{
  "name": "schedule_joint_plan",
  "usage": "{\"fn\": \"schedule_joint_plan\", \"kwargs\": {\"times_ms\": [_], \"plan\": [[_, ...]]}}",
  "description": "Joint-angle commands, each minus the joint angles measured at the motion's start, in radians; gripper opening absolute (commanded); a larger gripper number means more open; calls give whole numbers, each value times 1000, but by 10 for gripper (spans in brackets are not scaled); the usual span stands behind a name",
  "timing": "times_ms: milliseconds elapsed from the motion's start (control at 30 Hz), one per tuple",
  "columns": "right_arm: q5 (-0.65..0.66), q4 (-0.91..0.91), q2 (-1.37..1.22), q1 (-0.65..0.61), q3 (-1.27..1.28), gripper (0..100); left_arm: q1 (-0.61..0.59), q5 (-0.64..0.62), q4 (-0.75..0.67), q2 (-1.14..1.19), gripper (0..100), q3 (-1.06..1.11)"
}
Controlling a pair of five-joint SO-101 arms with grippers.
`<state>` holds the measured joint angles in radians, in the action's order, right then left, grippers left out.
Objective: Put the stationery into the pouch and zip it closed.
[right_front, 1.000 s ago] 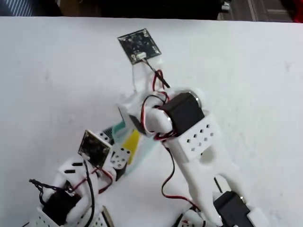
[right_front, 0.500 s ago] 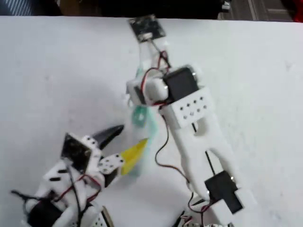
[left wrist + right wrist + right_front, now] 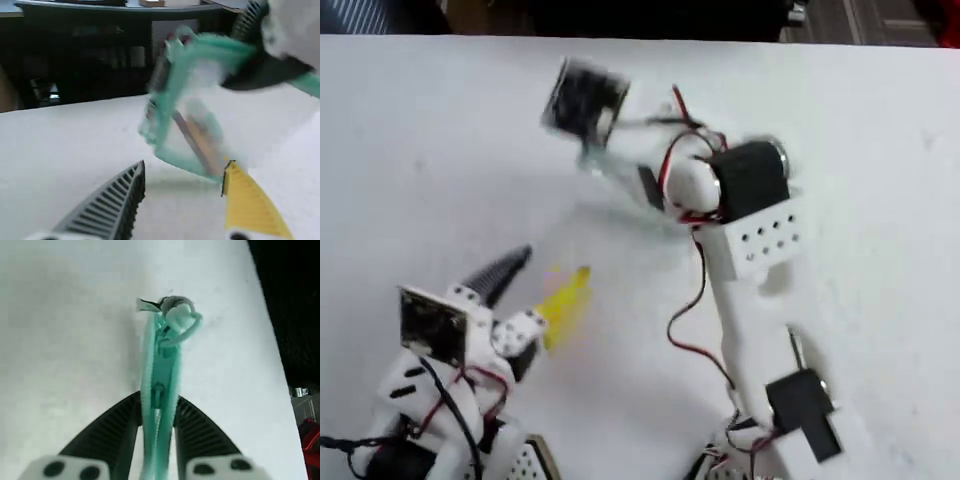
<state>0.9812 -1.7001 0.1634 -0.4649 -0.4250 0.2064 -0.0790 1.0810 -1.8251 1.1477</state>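
While the right gripper (image 3: 159, 398) pinches it, the pouch (image 3: 195, 115) hangs tilted over the white table (image 3: 420, 150), out beyond the left gripper's tips. It is a soft, flat sleeve with clear, glossy sides and a teal border. From the right wrist it shows edge-on as a thin teal strip clamped between two black, ribbed fingers (image 3: 112, 427) that taper to points. At the strip's far end sits the zip pull (image 3: 179, 315), a pale rounded bead on a teal ring. Through the clear wall, the stationery (image 3: 192, 137) shows as a slim brownish stick lying slantwise; it is too blurred to tell more. Whether the pouch's lowest corner touches the table I cannot tell.

The left gripper (image 3: 557, 262) sits low near the table's front, spread wide and holding nothing. One of its fingers is dark grey with a toothed, ridged face, the other bright yellow, and both are wedge-shaped. The arms' bodies are white plastic with black motors and loose red and black wires.
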Motion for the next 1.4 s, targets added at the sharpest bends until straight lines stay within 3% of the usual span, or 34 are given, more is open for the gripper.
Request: {"fn": "schedule_joint_plan", "kwargs": {"times_ms": [0,133,233,367,433,567,633,733,967,1200,1367], "plan": [[210,-22,196,-28,270,18,-124,-81,-167,5,263,77],[453,-21,443,-51,601,18,-229,-175,-316,5,209,152],[496,-19,601,-82,764,18,-219,-175,-379,5,170,198],[497,-19,774,-128,885,18,-88,-153,-428,7,169,267],[491,-1,825,-130,891,18,19,-64,-411,7,166,282],[486,54,843,-82,893,18,265,86,-269,5,166,269],[437,97,839,-36,893,18,331,153,-199,5,165,238],[391,133,834,21,893,17,344,187,-121,5,165,178],[393,137,834,25,890,17,349,193,-3,5,165,87],[384,120,842,-73,888,17,392,196,-114,5,166,192],[391,64,843,-94,838,17,305,196,-157,5,168,207]]}}
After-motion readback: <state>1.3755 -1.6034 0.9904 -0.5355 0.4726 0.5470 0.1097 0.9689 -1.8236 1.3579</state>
